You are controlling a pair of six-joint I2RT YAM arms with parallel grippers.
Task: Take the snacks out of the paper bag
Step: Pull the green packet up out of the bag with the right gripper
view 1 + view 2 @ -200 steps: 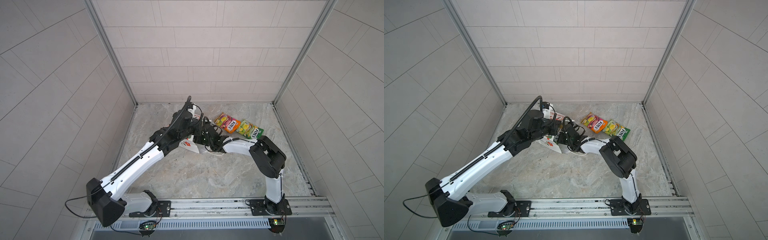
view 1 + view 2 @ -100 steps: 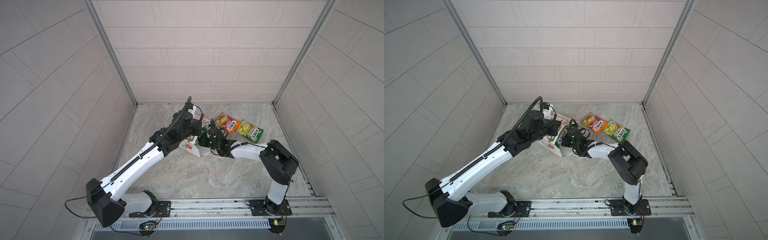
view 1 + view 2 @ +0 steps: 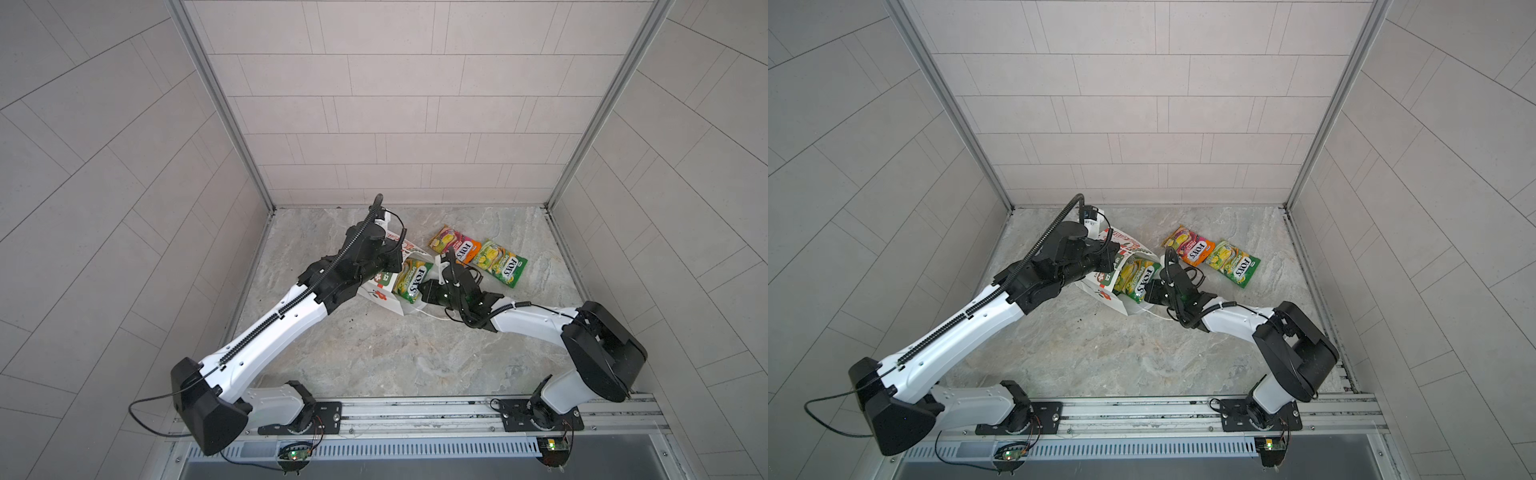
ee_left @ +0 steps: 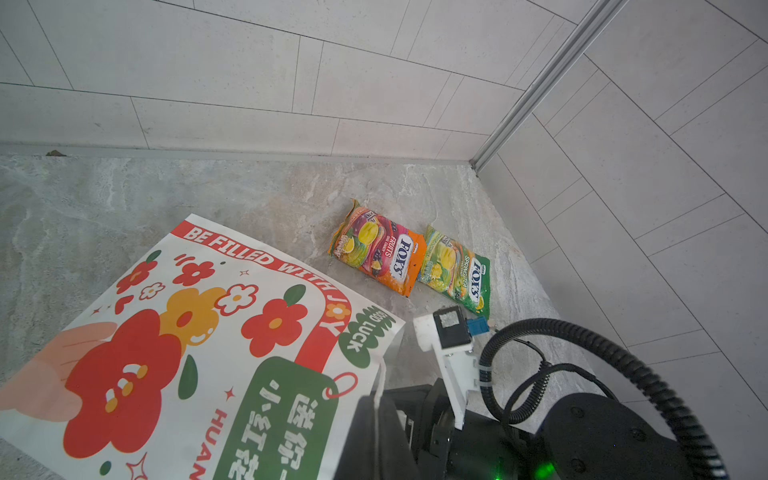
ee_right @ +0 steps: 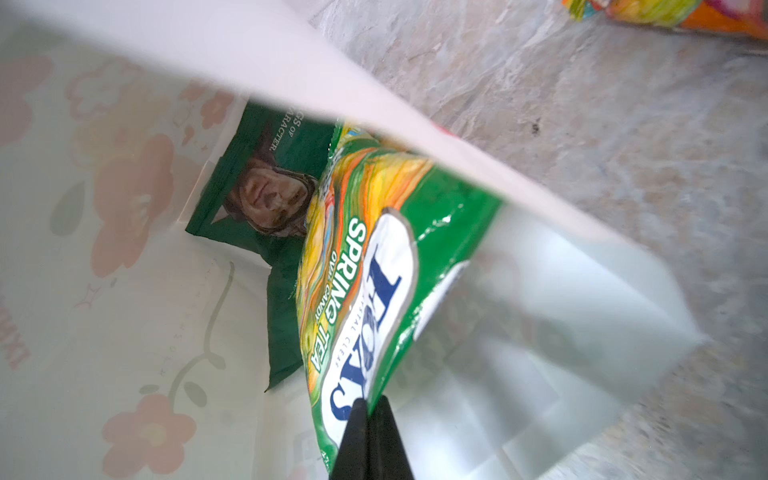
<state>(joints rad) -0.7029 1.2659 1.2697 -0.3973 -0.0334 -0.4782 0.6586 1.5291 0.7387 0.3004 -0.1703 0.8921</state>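
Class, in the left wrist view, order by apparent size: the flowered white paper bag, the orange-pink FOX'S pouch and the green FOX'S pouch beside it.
1. White paper bag with red flowers: largest, though nearest the camera.
2. Glossy orange-pink FOX'S pouch and glossy green-yellow FOX'S pouch: look alike, left unranked.

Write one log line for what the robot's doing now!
right gripper: shut on green pouch | left gripper: shut on paper bag | crisp bag: inside

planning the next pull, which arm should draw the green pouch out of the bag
Right: the right end effector is shut on the green pouch; the left end effector holds the paper bag.
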